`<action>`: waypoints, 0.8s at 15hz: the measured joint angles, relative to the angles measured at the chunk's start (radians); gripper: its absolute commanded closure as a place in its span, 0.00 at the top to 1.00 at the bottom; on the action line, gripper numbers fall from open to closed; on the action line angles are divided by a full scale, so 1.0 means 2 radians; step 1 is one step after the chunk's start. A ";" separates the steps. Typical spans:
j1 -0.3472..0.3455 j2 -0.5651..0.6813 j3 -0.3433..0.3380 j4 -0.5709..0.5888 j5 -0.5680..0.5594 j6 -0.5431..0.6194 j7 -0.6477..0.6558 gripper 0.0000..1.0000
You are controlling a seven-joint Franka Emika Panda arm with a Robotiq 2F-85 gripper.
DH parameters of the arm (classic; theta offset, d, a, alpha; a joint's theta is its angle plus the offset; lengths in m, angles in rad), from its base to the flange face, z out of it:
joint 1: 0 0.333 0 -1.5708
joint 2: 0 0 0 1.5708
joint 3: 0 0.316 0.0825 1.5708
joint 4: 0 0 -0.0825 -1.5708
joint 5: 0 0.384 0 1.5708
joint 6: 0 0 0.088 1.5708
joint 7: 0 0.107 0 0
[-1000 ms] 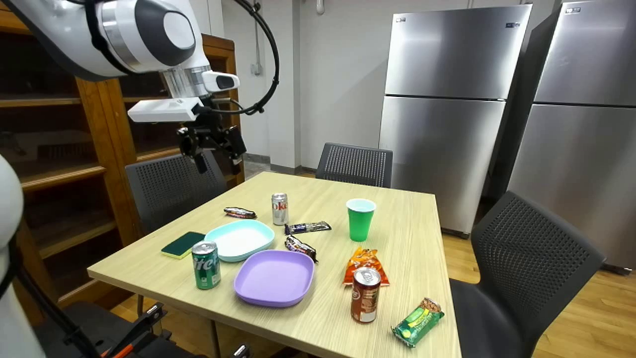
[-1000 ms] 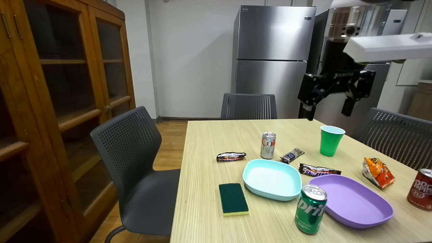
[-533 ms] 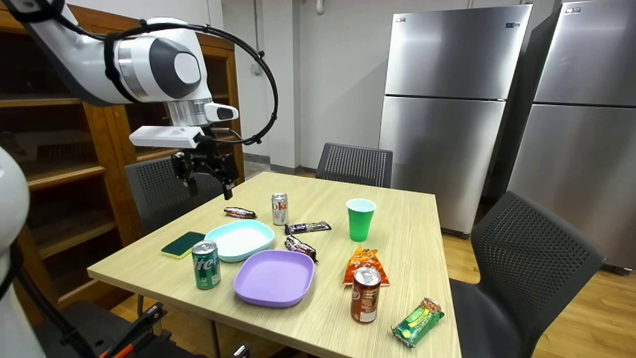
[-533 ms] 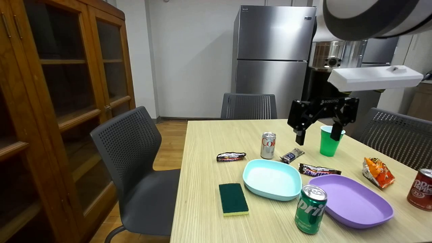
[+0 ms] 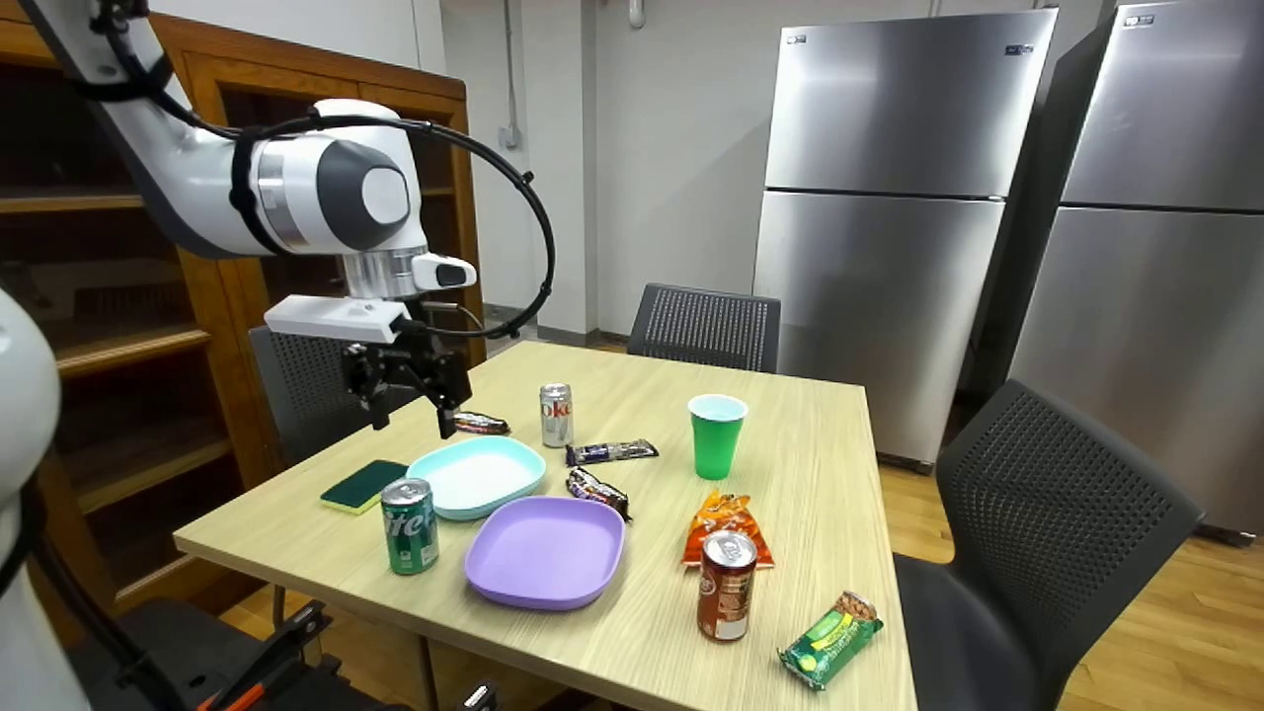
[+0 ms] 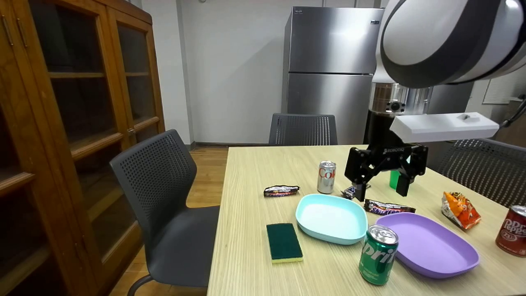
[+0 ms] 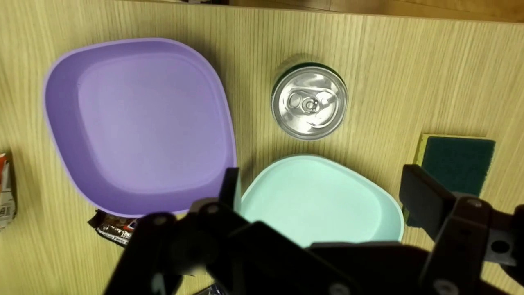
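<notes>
Jaws wide apart with nothing between them, the gripper hangs above the table. Left to right, an exterior view shows the Sprite can by its green side, where the wrist view looks down on its silver top; a green cup whole, though in an exterior view the gripper hides part of the cup; and a green-wrapped bar found in no other view. Across the wrist view, the purple plate lies left, the aqua plate below the gap between the fingertips, apart from them, the sponge rightmost.
</notes>
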 measured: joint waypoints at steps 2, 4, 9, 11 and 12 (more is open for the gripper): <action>0.001 0.014 0.000 0.000 0.000 0.010 0.000 1.00; 0.001 0.027 0.000 0.000 0.000 0.018 0.000 1.00; 0.002 0.050 0.000 -0.003 0.000 0.030 0.000 1.00; 0.002 0.058 0.000 -0.003 0.000 0.035 0.000 1.00; 0.002 0.063 0.000 -0.003 0.000 0.039 0.000 1.00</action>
